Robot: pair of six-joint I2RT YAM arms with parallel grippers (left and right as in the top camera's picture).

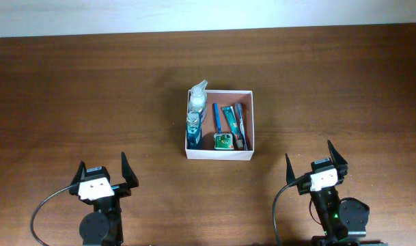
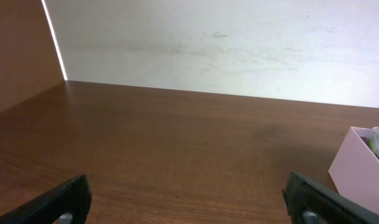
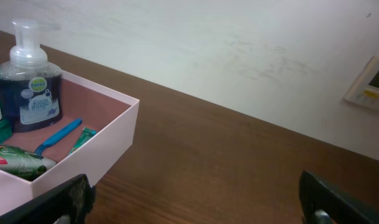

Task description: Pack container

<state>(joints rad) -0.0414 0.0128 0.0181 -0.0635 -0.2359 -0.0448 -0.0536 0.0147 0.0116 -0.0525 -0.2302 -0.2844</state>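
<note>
Matt pale pink card container (image 1: 219, 154), clear glossy plastic pump bottle (image 3: 31, 87), smooth brown wood-grain table (image 1: 91, 102)

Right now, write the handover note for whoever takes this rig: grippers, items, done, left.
Left gripper: open, empty, at the front edge of the table.
Right gripper: open, empty, also at the front.
Container: mid-table, holding the Dettol pump bottle, teal bottle, blue toothbrush, green tube and small green pack.
Done: every toiletry in view is inside.
Left: probably nothing to load; no lid in view.
</note>
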